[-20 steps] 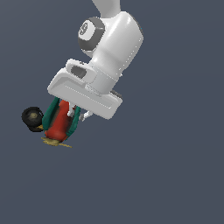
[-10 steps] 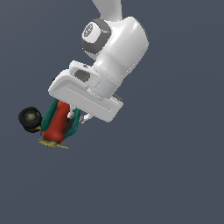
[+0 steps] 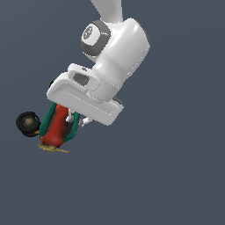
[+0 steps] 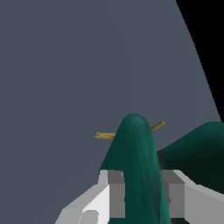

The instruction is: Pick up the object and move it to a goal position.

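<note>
The object is a toy biplane [image 3: 54,128] with a red body, teal-green wings, a yellow propeller [image 3: 53,149] and a black wheel [image 3: 28,123]. It hangs nose-down under the white hand in the exterior view. My gripper [image 3: 66,119] is shut on it, the fingers showing below the hand, one on each side of a wing. In the wrist view a teal-green wing [image 4: 138,162] rises between the two grey finger pads [image 4: 115,192], with the yellow propeller [image 4: 105,136] beyond it. The gripper [image 4: 142,194] clamps that wing from both sides.
A plain dark grey-blue surface [image 3: 176,176] fills the background of both views. In the wrist view a black area [image 4: 208,43] lies past the surface's edge.
The arm and the held biplane have shifted very slightly; the wrist has turned a little. The grip is unchanged.
</note>
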Controlling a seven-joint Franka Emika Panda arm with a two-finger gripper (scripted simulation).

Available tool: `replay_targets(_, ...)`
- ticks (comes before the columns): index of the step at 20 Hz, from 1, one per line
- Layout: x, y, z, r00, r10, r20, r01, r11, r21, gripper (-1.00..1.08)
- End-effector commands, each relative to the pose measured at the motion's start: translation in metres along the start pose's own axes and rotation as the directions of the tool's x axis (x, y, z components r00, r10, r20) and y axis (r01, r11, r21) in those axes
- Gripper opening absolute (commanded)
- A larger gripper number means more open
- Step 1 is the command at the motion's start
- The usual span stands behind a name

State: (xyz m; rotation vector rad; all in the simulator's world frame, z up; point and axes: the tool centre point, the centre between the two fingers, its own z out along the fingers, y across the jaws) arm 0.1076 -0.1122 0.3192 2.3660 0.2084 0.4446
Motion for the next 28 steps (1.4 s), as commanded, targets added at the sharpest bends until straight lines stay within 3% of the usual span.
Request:
replay_targets(1,0.008,0.003,0.0,1.0,0.002,-0.004,-0.002,1.0,-0.003,-1.0)
replay_targets(16,0.065,0.01,0.014,1.0,0.002,-0.002,-0.002,1.0,-0.004,-1.0)
replay_targets(28,0.08,0.012,0.016,1.0,0.003,-0.005,-0.003,1.0,-0.003,-1.0)
